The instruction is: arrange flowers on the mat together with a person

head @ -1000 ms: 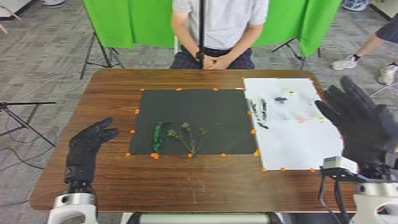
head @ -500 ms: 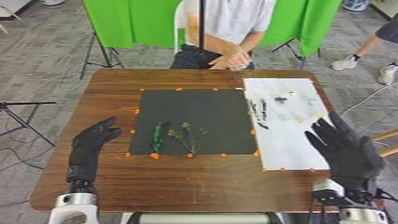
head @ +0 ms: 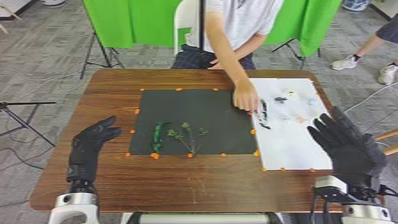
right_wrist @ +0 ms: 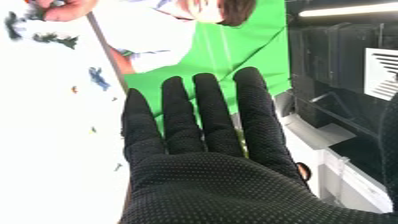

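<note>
My left hand (head: pixel 89 142) is over the table left of the mat, its fingers relaxed. The right hand (head: pixel 348 152) is at the white sheet's right side, its fingers straight and nothing in it; the right wrist view shows this hand (right_wrist: pixel 213 185) with fingers spread. On the dark mat (head: pixel 200 107) lie a green stem (head: pixel 158 137) and a leafy sprig (head: pixel 190 137). A person's hand (head: pixel 245 98) reaches to the dark stems (head: pixel 265 120) along the white sheet's left edge. In the right wrist view the person's fingers (right_wrist: pixel 71 10) are at the dark green pieces.
The white sheet (head: pixel 298 145) holds small blossoms, among them a dark blue one (head: pixel 281 100) and a pale one (head: pixel 290 93). Orange markers edge the mat and sheet. The person sits at the table's far side before a green cloth (head: pixel 133 25).
The person's arm has stretched forward from the lap to the stems by the mat's right edge. My right hand has come lower and a little inward; the left has barely moved.
</note>
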Robot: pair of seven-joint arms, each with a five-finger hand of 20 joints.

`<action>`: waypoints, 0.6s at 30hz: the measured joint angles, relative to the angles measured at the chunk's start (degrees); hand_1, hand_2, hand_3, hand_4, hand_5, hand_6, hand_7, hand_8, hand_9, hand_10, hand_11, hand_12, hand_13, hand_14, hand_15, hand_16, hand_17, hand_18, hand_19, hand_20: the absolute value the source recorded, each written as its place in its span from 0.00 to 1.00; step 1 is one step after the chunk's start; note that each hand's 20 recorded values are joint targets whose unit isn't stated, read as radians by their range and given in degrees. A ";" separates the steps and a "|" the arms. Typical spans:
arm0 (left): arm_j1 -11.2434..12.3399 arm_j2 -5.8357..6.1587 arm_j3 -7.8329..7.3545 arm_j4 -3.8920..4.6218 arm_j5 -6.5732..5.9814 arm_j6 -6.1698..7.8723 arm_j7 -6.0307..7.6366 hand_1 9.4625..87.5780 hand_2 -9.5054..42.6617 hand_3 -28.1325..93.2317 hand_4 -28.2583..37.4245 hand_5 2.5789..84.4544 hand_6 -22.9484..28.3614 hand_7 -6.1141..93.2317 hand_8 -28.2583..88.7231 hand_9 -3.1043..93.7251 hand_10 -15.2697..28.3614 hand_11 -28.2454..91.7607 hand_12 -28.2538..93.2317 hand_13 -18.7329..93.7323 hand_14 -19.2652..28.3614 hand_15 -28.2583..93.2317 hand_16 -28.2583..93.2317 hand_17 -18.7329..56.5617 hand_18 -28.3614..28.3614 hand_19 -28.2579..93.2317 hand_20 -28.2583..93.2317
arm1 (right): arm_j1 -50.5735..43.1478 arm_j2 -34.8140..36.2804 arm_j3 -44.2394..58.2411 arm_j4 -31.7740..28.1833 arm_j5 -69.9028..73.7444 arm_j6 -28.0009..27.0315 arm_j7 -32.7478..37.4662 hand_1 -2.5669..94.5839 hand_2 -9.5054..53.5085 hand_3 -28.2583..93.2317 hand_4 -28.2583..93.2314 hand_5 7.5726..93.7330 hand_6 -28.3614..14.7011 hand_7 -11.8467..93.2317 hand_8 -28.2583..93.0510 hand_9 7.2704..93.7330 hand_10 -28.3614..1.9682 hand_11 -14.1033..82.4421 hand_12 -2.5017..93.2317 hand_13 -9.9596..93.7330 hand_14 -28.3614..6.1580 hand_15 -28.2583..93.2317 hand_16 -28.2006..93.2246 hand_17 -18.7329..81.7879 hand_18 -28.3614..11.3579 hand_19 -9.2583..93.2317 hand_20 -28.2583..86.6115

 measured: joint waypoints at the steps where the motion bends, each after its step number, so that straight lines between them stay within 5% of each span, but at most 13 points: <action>1: 0.03 -0.01 0.00 0.00 0.00 0.01 0.00 0.21 0.25 0.79 0.10 0.59 0.52 0.22 0.19 0.60 0.71 0.42 0.34 0.54 0.80 0.42 0.22 0.40 0.73 0.34 0.40 | -0.04 0.00 0.03 0.00 -0.06 -0.07 0.00 0.08 0.06 0.88 0.08 0.36 0.65 0.20 0.16 0.35 0.47 0.18 0.14 0.38 0.44 0.31 0.32 0.36 0.31 0.10 0.45; 18: 0.54 -0.18 -0.07 -0.30 0.00 0.02 -0.11 0.21 0.25 0.79 0.10 0.59 0.52 0.22 0.19 0.60 0.71 0.42 0.34 0.54 0.80 0.42 0.22 0.40 0.73 0.34 0.40 | 0.06 -0.08 -0.96 -0.14 -0.59 1.32 0.08 0.09 0.04 0.88 0.08 0.38 0.64 0.20 0.16 0.35 0.47 0.18 0.14 0.39 0.42 0.31 0.33 0.36 0.31 0.10 0.45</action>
